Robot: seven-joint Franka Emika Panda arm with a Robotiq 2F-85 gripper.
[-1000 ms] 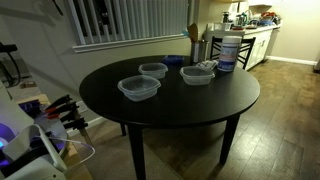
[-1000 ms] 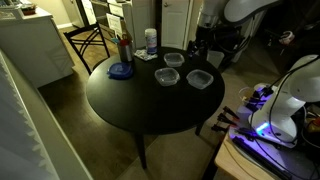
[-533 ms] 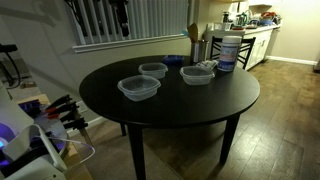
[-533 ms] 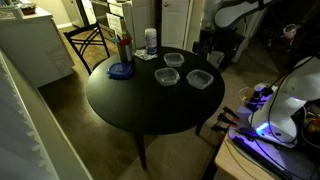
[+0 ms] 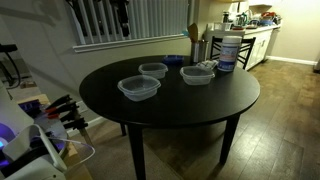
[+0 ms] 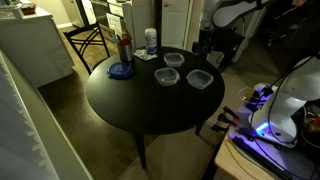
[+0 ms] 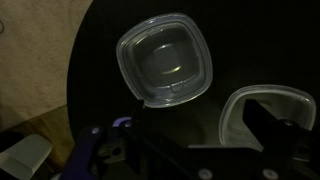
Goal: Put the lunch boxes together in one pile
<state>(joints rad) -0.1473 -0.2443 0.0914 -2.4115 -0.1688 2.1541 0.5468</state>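
Well above the round table [image 5: 200,110], gripper [image 7: 185,152] with jaws spread and empty (the wrist view is dim), one lunch box [image 7: 165,60] below and just ahead of it, second lunch box [image 7: 262,100] partly hidden behind it, all three lunch boxes [image 6: 167,76] lying apart, unstacked.

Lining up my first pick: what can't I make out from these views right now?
- Tool: dark, blurred at the wrist view's bottom edge; open, but details unclear.
- One box: partly hidden by the tool's right finger in the wrist view.
- Whether the far box is empty: too small and dim in an exterior view.
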